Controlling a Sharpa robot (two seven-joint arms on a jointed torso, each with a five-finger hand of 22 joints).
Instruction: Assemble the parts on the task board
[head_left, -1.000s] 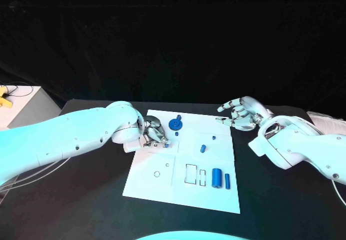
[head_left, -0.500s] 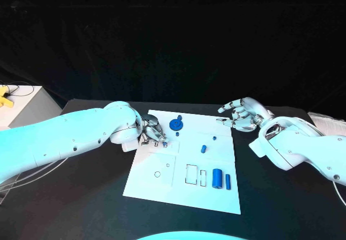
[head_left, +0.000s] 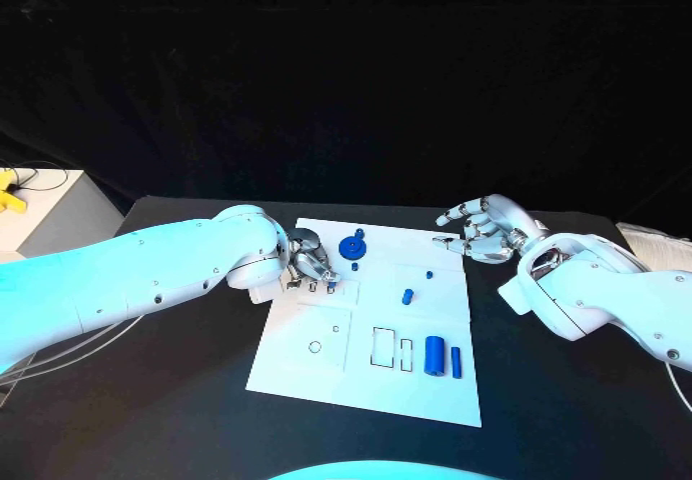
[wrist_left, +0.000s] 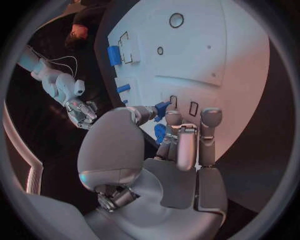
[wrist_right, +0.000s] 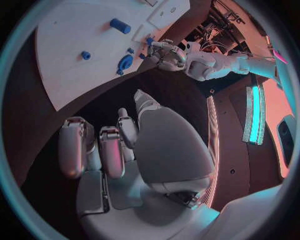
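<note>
My left hand (head_left: 306, 262) pinches a small blue part (wrist_left: 162, 108) at its fingers, just above the slots near the task board (head_left: 361, 375)'s left edge; my right hand (head_left: 488, 228) hovers empty, fingers apart, at the board's far right corner.

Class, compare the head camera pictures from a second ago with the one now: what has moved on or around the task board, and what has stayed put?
The left hand has shifted slightly toward the board's far edge, pinching a small blue part over the task board. The right hand stays hovering off the far right corner, holding nothing. The blue cylinders lie as before.
</note>
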